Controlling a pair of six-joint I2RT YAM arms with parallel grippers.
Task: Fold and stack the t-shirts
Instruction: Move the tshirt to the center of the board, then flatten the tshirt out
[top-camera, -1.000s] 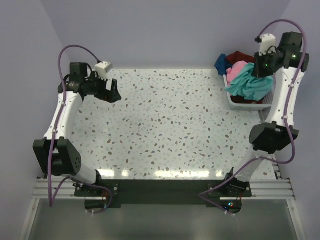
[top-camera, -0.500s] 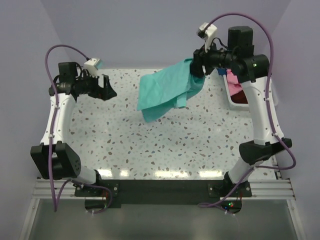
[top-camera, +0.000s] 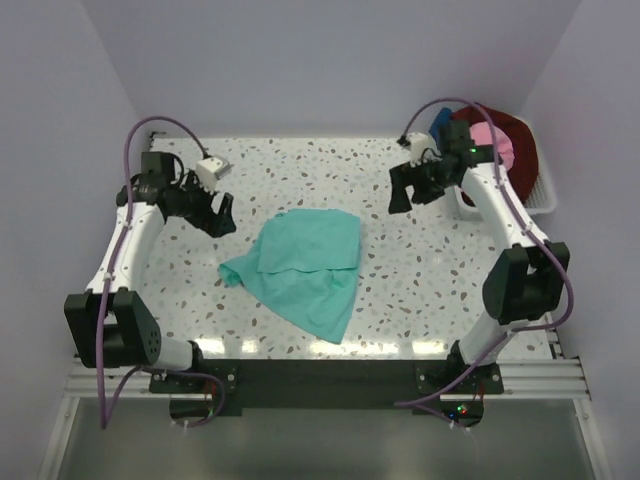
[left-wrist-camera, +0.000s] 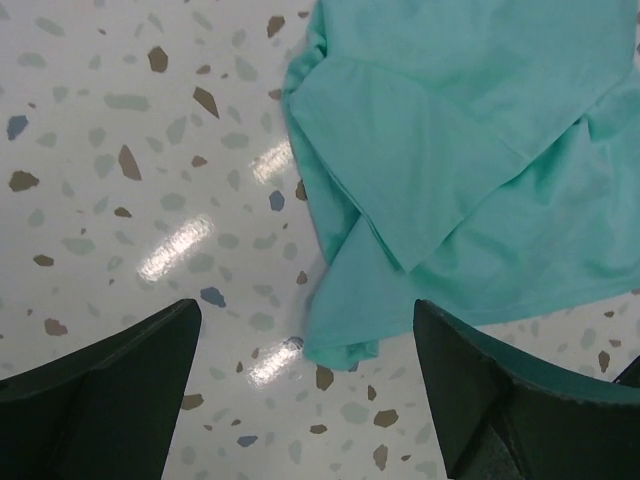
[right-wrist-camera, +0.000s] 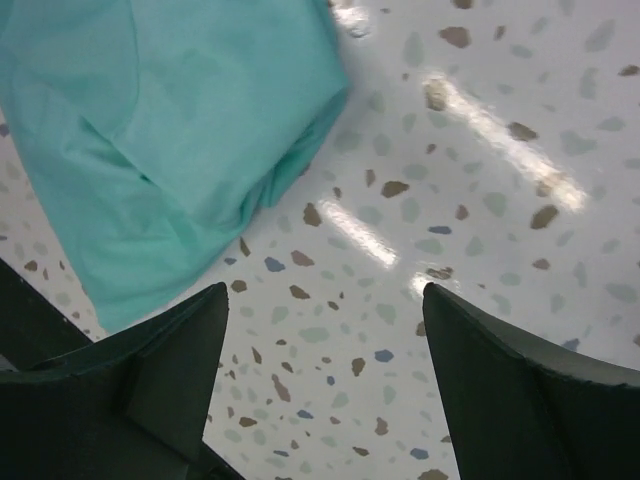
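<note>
A teal-green t-shirt (top-camera: 305, 270) lies crumpled on the speckled table (top-camera: 300, 180), near the front middle. In the left wrist view the t-shirt (left-wrist-camera: 460, 150) fills the upper right, and in the right wrist view the t-shirt (right-wrist-camera: 170, 130) fills the upper left. My left gripper (top-camera: 222, 217) hovers just left of the shirt, open and empty. My right gripper (top-camera: 398, 195) hangs to the shirt's right, open with nothing between its fingers. Pink (top-camera: 490, 140), dark red (top-camera: 515, 135) and blue (top-camera: 442, 122) t-shirts sit heaped in the basket.
A white slatted basket (top-camera: 545, 195) stands at the back right corner of the table. Purple walls close in the table at the back and both sides. The arm bases sit on a dark rail (top-camera: 320, 375) at the near edge.
The right gripper swung the teal-green t-shirt from the basket over the table and let it go; it now lies on the table. The left gripper moved toward it.
</note>
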